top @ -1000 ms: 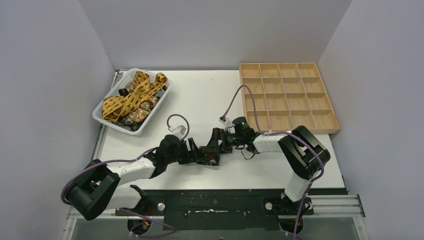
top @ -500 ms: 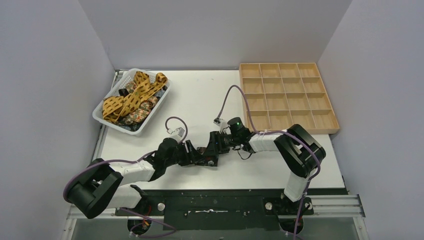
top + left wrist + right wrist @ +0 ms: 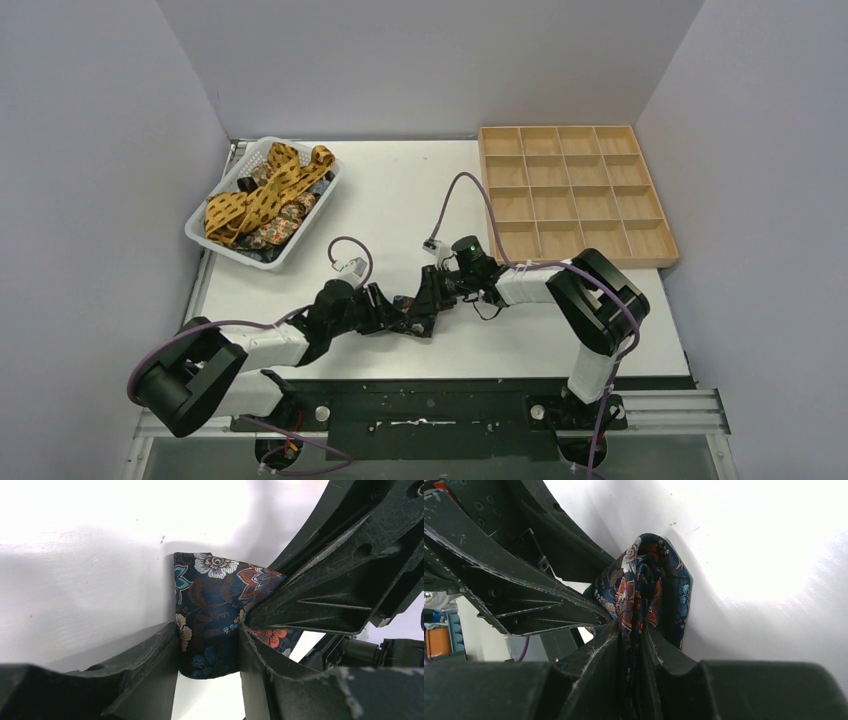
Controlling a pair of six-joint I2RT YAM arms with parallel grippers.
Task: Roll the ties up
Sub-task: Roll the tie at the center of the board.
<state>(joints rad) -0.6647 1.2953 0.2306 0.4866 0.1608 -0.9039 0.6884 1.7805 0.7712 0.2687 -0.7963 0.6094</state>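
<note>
From opposite sides, the left gripper point(image 3: 207, 630) is part open around and the right gripper point(image 3: 630, 627) pinches the dark floral tie point(image 3: 215, 590), a bunched wad sitting on the white table point(image 3: 400, 190) near its front edge, between the two arms. From overhead, the meeting black fingers hide it only in part. Each wrist camera loses its lower part behind its own fingers, so how neatly it is rolled cannot be told. Other ties point(image 3: 262, 195) lie heaped in the white basket point(image 3: 222, 249) far left, their ends buried.
</note>
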